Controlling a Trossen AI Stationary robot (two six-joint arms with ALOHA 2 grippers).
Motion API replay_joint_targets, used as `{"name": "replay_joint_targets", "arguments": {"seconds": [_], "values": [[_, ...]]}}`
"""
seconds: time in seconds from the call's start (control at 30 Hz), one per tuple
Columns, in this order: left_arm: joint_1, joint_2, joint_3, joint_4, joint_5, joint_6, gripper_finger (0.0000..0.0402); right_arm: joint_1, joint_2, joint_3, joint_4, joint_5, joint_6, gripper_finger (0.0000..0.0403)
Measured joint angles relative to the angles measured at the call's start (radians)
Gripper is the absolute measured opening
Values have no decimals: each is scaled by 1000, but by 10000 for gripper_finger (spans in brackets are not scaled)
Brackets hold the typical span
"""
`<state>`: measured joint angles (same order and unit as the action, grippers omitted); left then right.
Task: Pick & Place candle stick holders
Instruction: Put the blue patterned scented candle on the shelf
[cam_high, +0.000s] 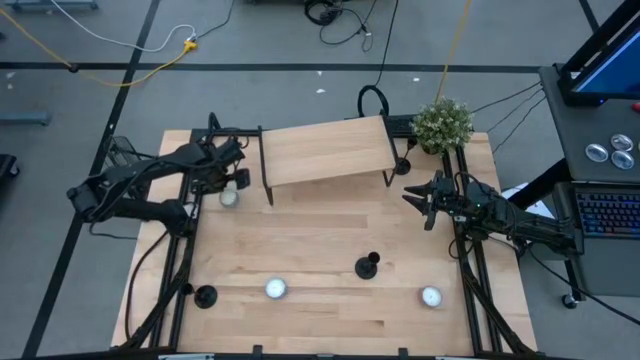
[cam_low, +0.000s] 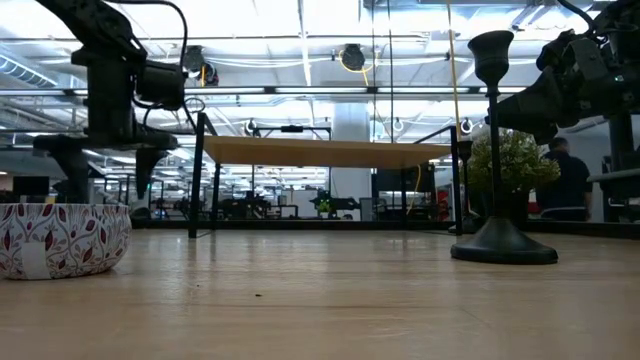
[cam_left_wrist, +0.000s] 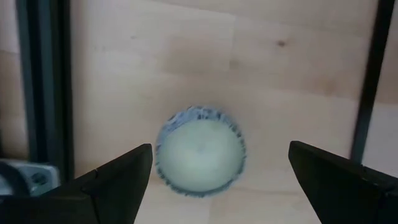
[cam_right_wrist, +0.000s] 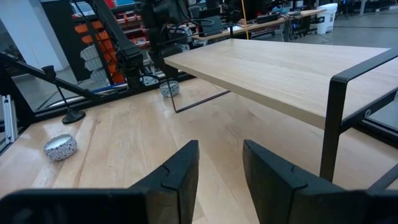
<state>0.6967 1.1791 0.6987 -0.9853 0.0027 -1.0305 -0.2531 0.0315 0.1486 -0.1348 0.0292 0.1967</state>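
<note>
Wooden table (cam_high: 320, 225), 3 candle stick holders (cam_high: 367, 266) — two well apart from right pincer (cam_high: 422, 197)

Light wooden table (cam_high: 320, 240) carrying: a raised wooden shelf (cam_high: 325, 150) and potted plant (cam_high: 442, 124) along the far edge; three small white bowls (cam_high: 275, 289); two black candle stick holders (cam_high: 367, 266) towards the near edge.

Worktop (cam_high: 320, 230) of pale, smooth matt wood planking with faint grain; raised shelf (cam_high: 325, 150) of like pale wood on thin matt black metal legs; candle stick holders (cam_high: 367, 266) matt black; small cup (cam_low: 62, 238) with leaf-patterned, paper-like wall; left hand (cam_left_wrist: 217, 180) fingers dull black, plastic-looking.
</note>
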Motion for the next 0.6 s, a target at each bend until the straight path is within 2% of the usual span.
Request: {"name": "replay_joint_targets", "arguments": {"seconds": [0.27, 0.6], "values": [[23, 47, -22, -38, 6, -17, 381, 0, 0, 0, 0, 0, 0, 116], [23, 46, -95, 31, 26, -26, 381, 0, 0, 0, 0, 0, 0, 116]]}}
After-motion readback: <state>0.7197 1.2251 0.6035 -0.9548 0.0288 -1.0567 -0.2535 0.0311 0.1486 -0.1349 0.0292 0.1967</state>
